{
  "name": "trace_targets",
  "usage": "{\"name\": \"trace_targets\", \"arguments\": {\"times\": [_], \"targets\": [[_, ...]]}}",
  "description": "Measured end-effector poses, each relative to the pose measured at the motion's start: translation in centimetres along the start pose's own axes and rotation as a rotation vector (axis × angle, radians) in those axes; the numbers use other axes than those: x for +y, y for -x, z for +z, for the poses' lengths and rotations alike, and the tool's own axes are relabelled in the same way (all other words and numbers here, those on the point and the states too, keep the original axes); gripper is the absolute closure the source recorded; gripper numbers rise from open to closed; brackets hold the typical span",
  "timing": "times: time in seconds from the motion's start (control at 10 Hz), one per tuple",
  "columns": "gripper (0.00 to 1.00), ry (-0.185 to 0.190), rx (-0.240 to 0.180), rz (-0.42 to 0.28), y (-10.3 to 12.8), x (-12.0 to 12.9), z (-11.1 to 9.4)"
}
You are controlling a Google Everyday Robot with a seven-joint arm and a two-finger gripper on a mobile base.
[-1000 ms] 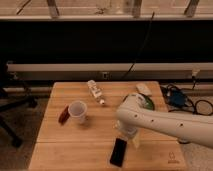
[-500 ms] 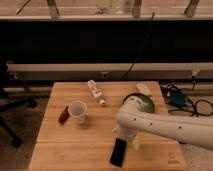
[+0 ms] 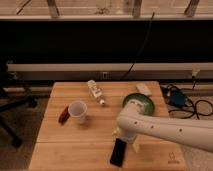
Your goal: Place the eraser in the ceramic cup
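The eraser (image 3: 118, 152), a flat black slab, lies on the wooden table (image 3: 75, 145) near its front edge. The ceramic cup (image 3: 78, 111), small, white and tapered, stands upright at the table's left-centre, well apart from the eraser. My gripper (image 3: 126, 136) points down at the end of the white arm (image 3: 165, 131), just above and right of the eraser's far end. The arm hides the wrist and part of the gripper.
A reddish-brown stick (image 3: 63, 114) lies just left of the cup. A small bottle (image 3: 95, 92) lies at the back centre. A green bowl (image 3: 140, 104) sits at the right, partly behind the arm, with a whitish block (image 3: 144, 89) beyond it. Cables (image 3: 187, 102) run off the right edge.
The arm has shifted slightly down, bringing the gripper closer over the eraser's far end. The eraser, cup and other objects have not moved.
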Motion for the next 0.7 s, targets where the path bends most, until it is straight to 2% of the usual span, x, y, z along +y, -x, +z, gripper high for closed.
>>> {"name": "trace_targets", "arguments": {"times": [0.7], "targets": [[0.20, -0.017, -0.012, -0.027, 0.74, 0.57, 0.95]]}}
